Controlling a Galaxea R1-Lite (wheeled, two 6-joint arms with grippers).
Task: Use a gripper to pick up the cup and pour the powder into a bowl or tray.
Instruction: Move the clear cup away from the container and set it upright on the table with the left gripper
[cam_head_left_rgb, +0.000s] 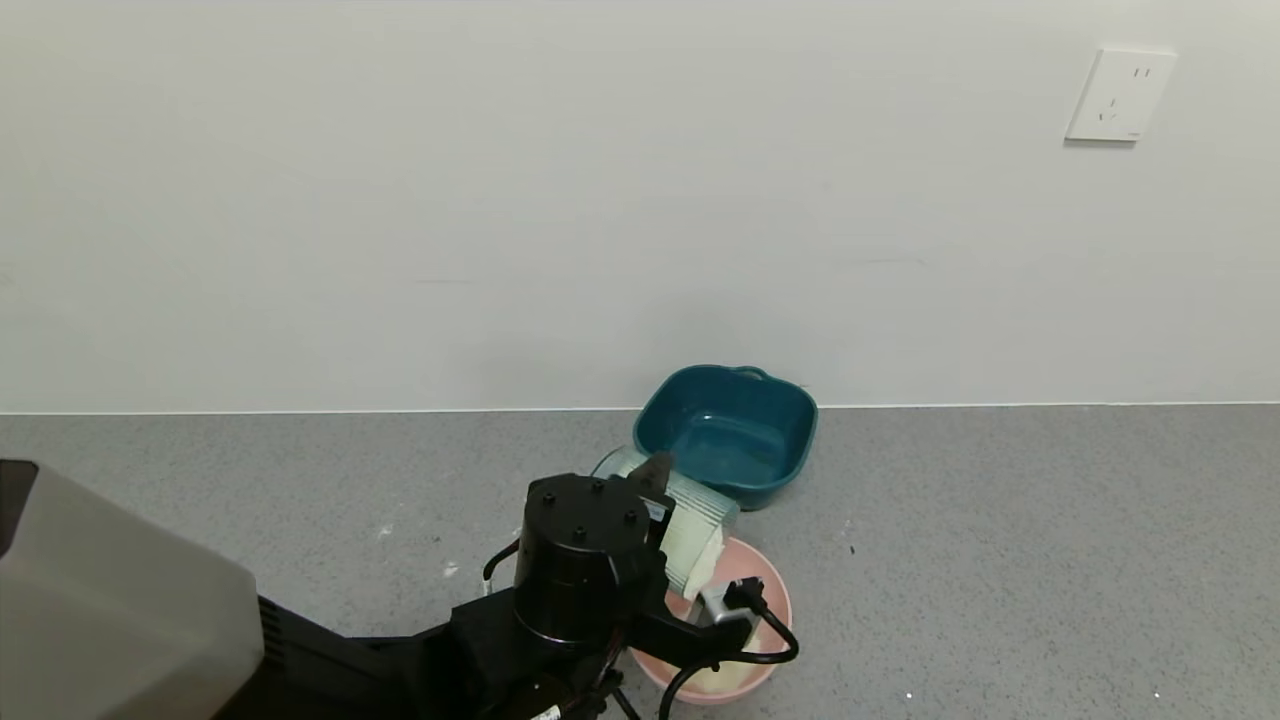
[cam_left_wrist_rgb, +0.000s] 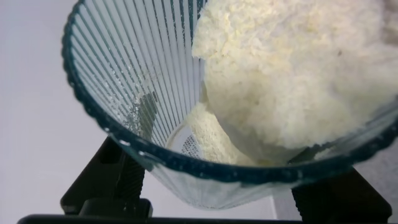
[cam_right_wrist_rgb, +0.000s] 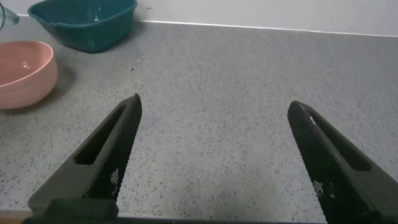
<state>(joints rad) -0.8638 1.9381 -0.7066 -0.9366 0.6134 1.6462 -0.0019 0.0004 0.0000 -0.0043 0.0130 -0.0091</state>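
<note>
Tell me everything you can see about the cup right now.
The cup is clear pale blue-green plastic with vertical ribs and a darker rim. The left gripper holds it tipped on its side over the pink bowl, beside the teal tub. Cream powder is heaped at its mouth. No handle shows.

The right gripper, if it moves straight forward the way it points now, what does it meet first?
Probably nothing: ahead of the open right gripper lies only bare counter up to the wall. The pink bowl sits off to one side.
</note>
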